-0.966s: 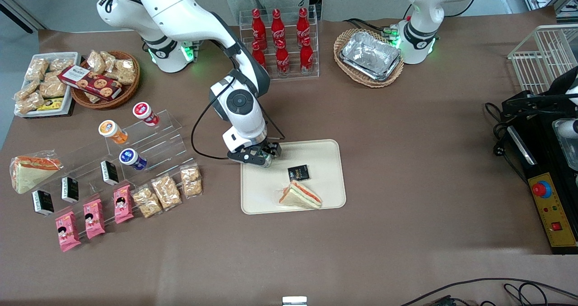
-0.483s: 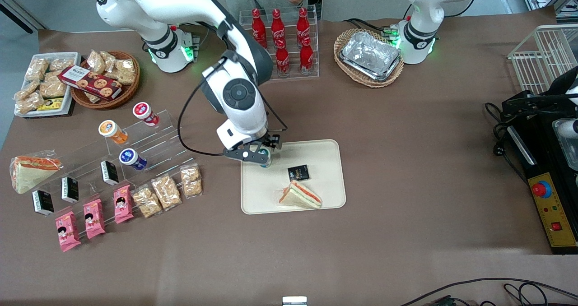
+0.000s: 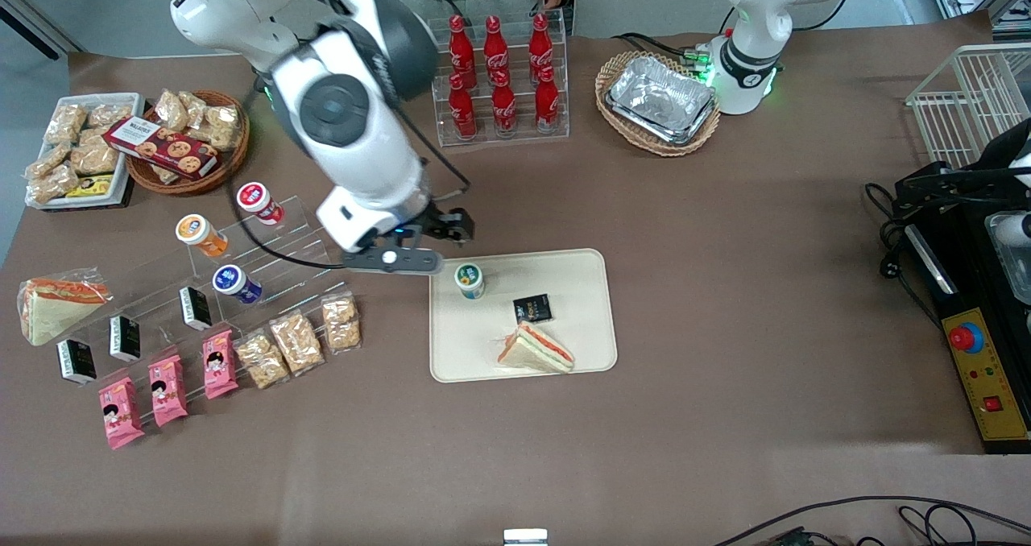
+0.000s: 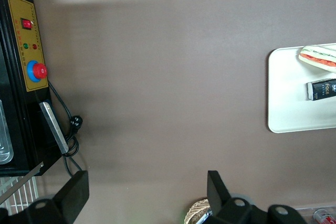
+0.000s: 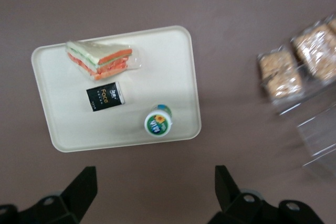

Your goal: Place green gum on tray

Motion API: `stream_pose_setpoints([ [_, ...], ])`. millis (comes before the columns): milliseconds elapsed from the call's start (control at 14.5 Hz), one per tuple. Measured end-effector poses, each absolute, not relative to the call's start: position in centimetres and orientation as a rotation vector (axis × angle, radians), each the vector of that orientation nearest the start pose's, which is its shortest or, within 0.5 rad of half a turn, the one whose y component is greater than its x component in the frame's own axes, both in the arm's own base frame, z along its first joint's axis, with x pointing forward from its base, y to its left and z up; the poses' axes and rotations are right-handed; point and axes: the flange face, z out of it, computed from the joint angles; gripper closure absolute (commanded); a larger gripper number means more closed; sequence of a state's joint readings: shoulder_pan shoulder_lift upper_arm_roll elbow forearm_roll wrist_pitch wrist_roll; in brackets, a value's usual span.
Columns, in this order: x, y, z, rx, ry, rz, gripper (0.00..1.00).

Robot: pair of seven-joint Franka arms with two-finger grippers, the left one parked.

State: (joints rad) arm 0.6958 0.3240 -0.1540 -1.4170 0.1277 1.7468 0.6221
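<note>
The green gum [image 3: 469, 279] stands upright on the cream-beige tray [image 3: 580, 272], near the tray's corner toward the working arm's end and farther from the front camera. It also shows in the right wrist view [image 5: 158, 121] on the tray [image 5: 63, 124]. My gripper [image 3: 411, 248] is open and empty, raised above the table beside that corner of the tray, apart from the gum. In the right wrist view the gripper [image 5: 156, 192] has its black fingers [image 5: 83, 188] spread wide over bare brown table.
A black packet [image 3: 532, 308] and a wrapped sandwich [image 3: 535, 349] lie on the tray. An acrylic rack [image 3: 274, 248] with orange-, red- and blue-lidded canisters and snack packs stands toward the working arm's end. Cola bottles [image 3: 499, 79] and a foil tray in a basket [image 3: 659, 101] stand farther back.
My gripper let go of the green gum on the tray, rose and drew back toward the working arm's end. The gum now stands alone on the tray.
</note>
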Motion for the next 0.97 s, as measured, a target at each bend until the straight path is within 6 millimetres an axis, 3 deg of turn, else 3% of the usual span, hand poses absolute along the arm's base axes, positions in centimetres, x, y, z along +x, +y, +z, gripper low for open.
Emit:
stream_pose_setpoints([
  [138,56.7,31.2,54.9,-3.055,0.067,0.009,0.0],
  [345,59.1,21.9,58.8,-3.038,-0.027,-0.075,0.0],
  [621,59.8,10.6,61.7,-3.069,-0.148,-0.13,0.0],
  [759,59.3,6.6,63.0,-3.077,-0.095,-0.137,0.0],
  [966,58.5,2.6,64.0,-3.081,-0.007,-0.149,0.0],
])
